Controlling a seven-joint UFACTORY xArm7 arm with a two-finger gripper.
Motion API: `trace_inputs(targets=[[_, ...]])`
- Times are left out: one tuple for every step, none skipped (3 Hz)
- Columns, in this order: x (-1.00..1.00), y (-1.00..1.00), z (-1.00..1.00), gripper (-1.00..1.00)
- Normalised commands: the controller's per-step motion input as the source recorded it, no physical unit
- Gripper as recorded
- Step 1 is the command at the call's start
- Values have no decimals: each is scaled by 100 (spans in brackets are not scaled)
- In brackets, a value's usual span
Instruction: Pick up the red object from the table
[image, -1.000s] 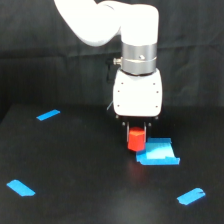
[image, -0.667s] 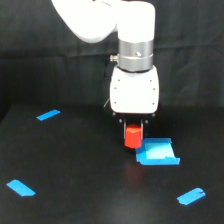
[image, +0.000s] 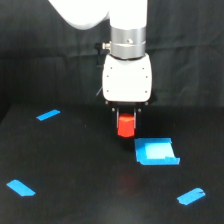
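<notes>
Pinched between the 2 short dark fingers of the tool (image: 126, 121), the small bright red-orange cylinder block (image: 126, 126) hangs clear of the wide matte black worktop (image: 90, 170), with a faint reddish glow on the surface below it. White and boxy, the tool's housing sits under a grey metal wrist ring, and the white arm rises out of the top of the exterior view. Both fingers press against the sides of the block, whose lower part shows beneath them. Just beside the block, toward the exterior view's right and lower in the frame, lies the flat blue square pad (image: 156, 151), with a paler patch at its middle; block and pad are apart. 3 blue tape strips mark the worktop: 1 strip (image: 48, 114) toward the exterior view's left near the far edge, 1 strip (image: 21, 188) at the near left, and 1 strip (image: 191, 196) at the near right. Behind the worktop hangs a black curtain backdrop (image: 40, 55).
</notes>
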Motion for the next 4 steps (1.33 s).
trace_inputs(targets=[[-24,11,100,-100],[-9,-1,100,-100],[4,8,100,-99],[5,8,100,-100]])
